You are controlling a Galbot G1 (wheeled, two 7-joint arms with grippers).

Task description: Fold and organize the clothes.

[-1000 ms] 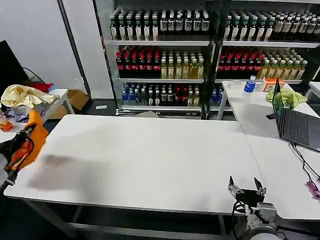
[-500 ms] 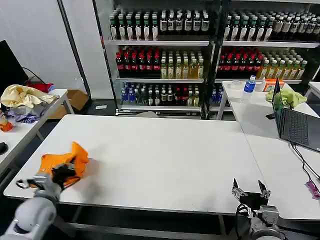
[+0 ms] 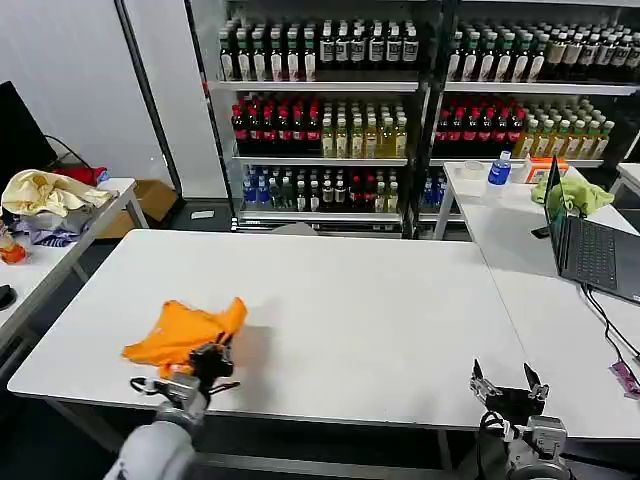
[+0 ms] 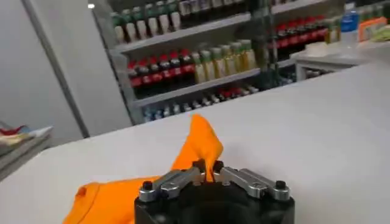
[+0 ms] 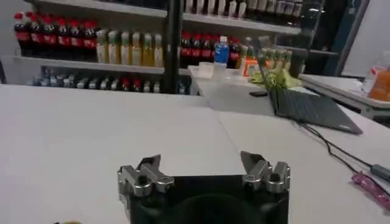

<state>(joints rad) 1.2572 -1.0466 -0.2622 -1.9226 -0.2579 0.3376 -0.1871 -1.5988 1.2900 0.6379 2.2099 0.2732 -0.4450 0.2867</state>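
Though crumpled, T-shirt (image 4: 198, 143) between left fingers (image 4: 183, 177).

- One orange T-shirt (image 3: 185, 332), crumpled, on the near-left part of the main bench (image 3: 330, 300).
- Two end effectors: the left end effector (image 3: 208, 356), pinched on the T-shirt's cloth, and the right end effector (image 3: 509, 381), fingers spread, at the near-right bench edge.
- Four white benches: the main bench, a side bench (image 3: 510, 205) at right, one beyond it at far right, and another bench (image 3: 60, 255) at left.
- One open laptop (image 3: 590, 250) on the right bench.
- One blue-capped water bottle (image 3: 498, 170) on the right bench.
- One lime green cloth (image 3: 580, 195) behind the laptop.
- One heap of pale yellow and grey garments (image 3: 45, 205) on the left bench.
- Two shelf units (image 3: 420, 100) of bottled drinks, each with three stocked shelves in sight; the bottles are too many to count.
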